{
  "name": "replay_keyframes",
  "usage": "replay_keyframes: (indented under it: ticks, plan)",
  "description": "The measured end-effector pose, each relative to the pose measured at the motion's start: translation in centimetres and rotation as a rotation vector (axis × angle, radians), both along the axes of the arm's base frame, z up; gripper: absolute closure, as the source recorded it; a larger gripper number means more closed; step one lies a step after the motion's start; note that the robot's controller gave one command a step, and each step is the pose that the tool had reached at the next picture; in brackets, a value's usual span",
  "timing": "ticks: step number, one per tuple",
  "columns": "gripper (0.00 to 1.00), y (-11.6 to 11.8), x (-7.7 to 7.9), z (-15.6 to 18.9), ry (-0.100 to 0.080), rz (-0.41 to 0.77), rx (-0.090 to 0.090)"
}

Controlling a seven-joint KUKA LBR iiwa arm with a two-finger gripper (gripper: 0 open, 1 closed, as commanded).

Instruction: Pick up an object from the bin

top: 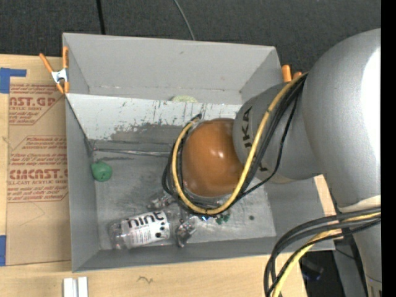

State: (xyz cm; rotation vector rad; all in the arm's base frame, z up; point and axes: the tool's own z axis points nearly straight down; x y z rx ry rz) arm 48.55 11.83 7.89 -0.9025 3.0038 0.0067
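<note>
My gripper (183,226) is low in the bin's near half, under the orange cover on the wrist. It is right beside the cap end of a clear plastic bottle (139,230) with a white label in black letters. The bottle lies on its side along the near wall. I cannot tell whether the gripper touches the bottle. A small green scrap (224,216) peeks out just right of the gripper, partly hidden by cables.
A small green rounded thing (101,171) lies against the bin's left wall. A pale flat thing (183,99) sits at the far wall. The arm and its cables cover the bin's right half.
</note>
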Motion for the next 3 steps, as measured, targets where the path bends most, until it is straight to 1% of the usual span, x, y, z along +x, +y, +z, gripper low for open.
replay_keyframes:
  ticks: [1,2,3]
  plan:
    - [0.00,2.8,0.2,-0.5,-0.003,-0.028,-0.005]
    - [1.00,5.0,0.9,-0.5,-0.002,0.012,-0.008]
    - [1.00,5.0,0.9,-0.5,-0.002,0.012,-0.008]
